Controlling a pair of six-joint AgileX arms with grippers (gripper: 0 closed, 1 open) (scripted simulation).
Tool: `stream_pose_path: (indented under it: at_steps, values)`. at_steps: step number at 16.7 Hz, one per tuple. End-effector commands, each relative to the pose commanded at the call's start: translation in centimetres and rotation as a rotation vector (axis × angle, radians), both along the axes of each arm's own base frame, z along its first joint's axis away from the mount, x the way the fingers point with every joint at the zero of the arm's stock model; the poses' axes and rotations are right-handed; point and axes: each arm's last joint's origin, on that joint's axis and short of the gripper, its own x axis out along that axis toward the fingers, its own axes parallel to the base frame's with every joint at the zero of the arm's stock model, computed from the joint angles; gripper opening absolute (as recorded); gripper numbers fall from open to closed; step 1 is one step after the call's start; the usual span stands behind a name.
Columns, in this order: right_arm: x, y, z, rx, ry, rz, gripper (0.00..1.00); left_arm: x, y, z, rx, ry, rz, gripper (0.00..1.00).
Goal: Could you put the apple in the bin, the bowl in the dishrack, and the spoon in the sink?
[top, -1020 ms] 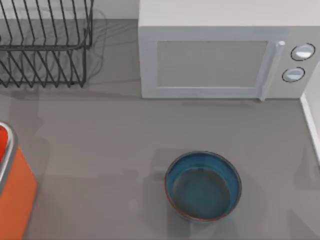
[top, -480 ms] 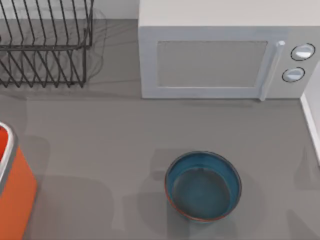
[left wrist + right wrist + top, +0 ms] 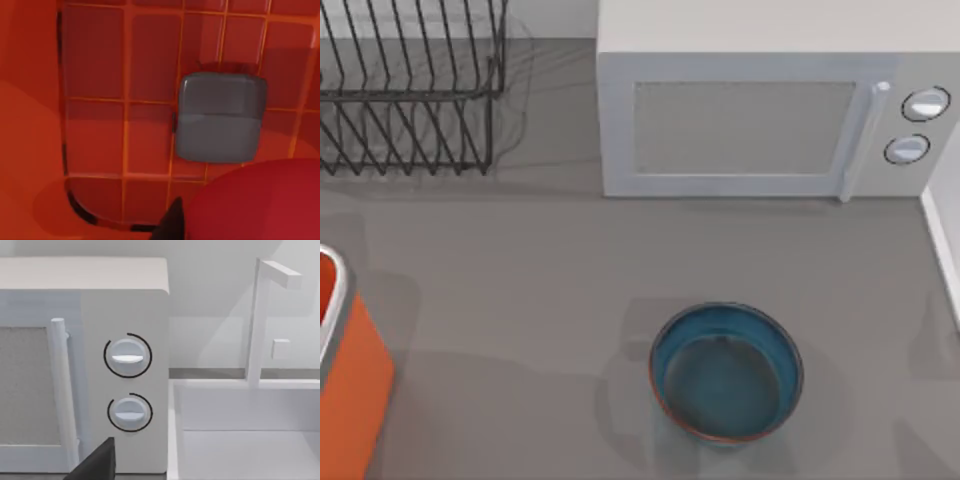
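Apple (image 3: 260,200) right against left gripper's dark fingertip (image 3: 170,225), over bin (image 3: 95,130); grip unclear.

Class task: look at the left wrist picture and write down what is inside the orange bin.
Inside the bin there is a gridded orange floor with a grey square block lying on it. A red rounded shape, probably the apple, sits close to the camera and covers the floor beneath it.

Open counter around bowl (image 3: 726,372), microwave (image 3: 760,120) behind, bin (image 3: 350,390) left

A kitchen counter; a microwave (image 3: 750,110), wire dishrack (image 3: 410,90) and white sink (image 3: 245,430) show it.
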Motion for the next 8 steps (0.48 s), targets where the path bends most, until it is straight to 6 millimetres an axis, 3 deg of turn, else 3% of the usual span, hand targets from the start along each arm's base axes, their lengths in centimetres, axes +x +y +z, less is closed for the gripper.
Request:
stream_pose_path:
  at_steps: [2,6,8]
  values:
    - [0.00,0.00,0.00,0.000,0.000,0.000,1.00,-0.15,0.00,-1.04,0.000,0.004,0.001,0.00]
    - [0.00,0.00,0.00,0.000,0.000,0.000,1.00,-0.16,0.00,-1.14,0.000,0.004,0.002,0.00]
    - [0.00,0.00,0.00,0.000,0.000,0.000,1.00,-0.16,0.00,-1.14,0.000,0.004,0.002,0.15]
